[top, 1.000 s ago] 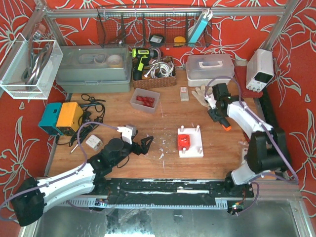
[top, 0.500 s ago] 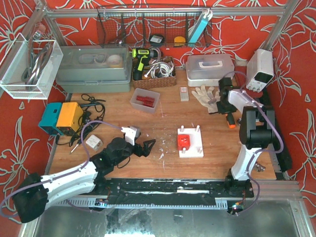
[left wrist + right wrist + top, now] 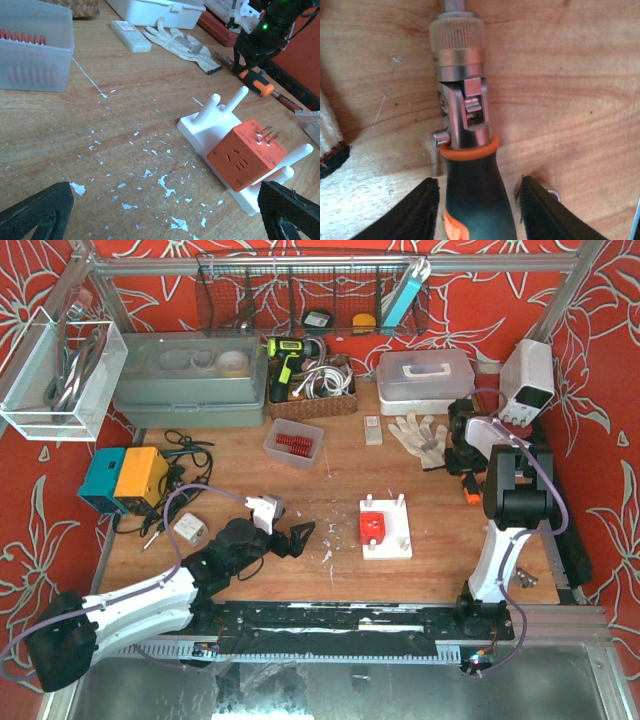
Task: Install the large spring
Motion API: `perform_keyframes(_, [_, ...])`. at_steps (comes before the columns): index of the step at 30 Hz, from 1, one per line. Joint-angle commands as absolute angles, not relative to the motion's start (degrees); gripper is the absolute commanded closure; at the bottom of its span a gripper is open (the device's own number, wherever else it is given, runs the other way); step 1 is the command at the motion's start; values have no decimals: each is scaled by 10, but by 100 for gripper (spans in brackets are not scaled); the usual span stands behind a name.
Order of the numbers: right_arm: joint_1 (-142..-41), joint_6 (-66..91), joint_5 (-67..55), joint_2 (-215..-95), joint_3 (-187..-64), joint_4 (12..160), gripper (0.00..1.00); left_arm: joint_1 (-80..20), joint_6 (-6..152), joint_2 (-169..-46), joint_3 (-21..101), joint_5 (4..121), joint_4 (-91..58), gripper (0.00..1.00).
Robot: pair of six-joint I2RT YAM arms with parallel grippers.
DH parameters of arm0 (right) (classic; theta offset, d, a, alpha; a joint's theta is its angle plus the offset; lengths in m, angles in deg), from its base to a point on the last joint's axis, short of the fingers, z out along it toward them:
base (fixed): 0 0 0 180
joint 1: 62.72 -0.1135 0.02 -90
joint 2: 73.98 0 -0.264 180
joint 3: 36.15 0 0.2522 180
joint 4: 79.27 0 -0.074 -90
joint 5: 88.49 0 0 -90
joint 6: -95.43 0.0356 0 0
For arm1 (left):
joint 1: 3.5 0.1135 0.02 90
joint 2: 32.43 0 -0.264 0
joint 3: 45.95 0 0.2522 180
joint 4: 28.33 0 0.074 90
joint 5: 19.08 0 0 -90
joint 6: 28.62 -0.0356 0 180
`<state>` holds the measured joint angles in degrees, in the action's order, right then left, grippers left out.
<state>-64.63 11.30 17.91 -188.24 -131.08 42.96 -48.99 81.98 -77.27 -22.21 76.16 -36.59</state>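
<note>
Red springs (image 3: 293, 444) lie in a clear bin (image 3: 275, 430) at the back of the table; the left wrist view shows them too (image 3: 22, 36). A white peg fixture (image 3: 398, 542) carries an orange cube (image 3: 373, 526). My left gripper (image 3: 297, 537) is open and empty, held above the wood left of the fixture (image 3: 200, 131). My right gripper (image 3: 464, 466) is open at the far right. Its fingers (image 3: 415, 215) stand on either side of a screwdriver handle (image 3: 475, 195) without touching it.
A white glove (image 3: 418, 432) lies left of the right gripper. A white box (image 3: 425, 375), a power supply (image 3: 527, 378), a basket of tools (image 3: 312, 385) and a grey tub (image 3: 190, 380) line the back. A blue-and-orange device (image 3: 125, 478) and cables sit left. White flakes litter the wood.
My right arm has moved a little to the right and come down over the screwdriver. My left gripper has edged slightly right.
</note>
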Motion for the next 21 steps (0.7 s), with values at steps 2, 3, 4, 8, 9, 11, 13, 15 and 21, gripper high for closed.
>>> perform_keyframes(2, [-646, 117, 186, -1847, -1324, 396, 43, -495, 812, -767, -204, 771, -376, 0])
perform_keyframes(3, [-647, 117, 179, -1834, -1322, 392, 39, -495, 812, -768, -204, 772, -375, 0])
perform_keyframes(4, [-648, 117, 167, -1821, -1320, 388, 38, -495, 812, -769, -203, 773, -374, 0])
perform_keyframes(8, [-666, 121, 110, -1756, -1290, 391, 35, -495, 812, -779, -197, 779, -368, 0])
perform_keyframes(9, [-674, 126, 101, -1737, -1277, 396, 35, -495, 812, -782, -195, 781, -365, 0])
perform_keyframes(11, [-692, 144, 90, -1683, -1254, 408, 33, -495, 810, -791, -191, 786, -360, 0])
perform_keyframes(13, [-718, 179, 78, -1643, -1241, 402, 30, -495, 810, -801, -184, 792, -352, 0])
perform_keyframes(15, [-748, 192, 53, -1609, -1232, 386, 26, -496, 811, -812, -175, 807, -338, 0])
perform_keyframes(21, [-888, 252, 54, -1485, -1151, 408, 12, -496, 825, -808, -154, 949, -277, 0])
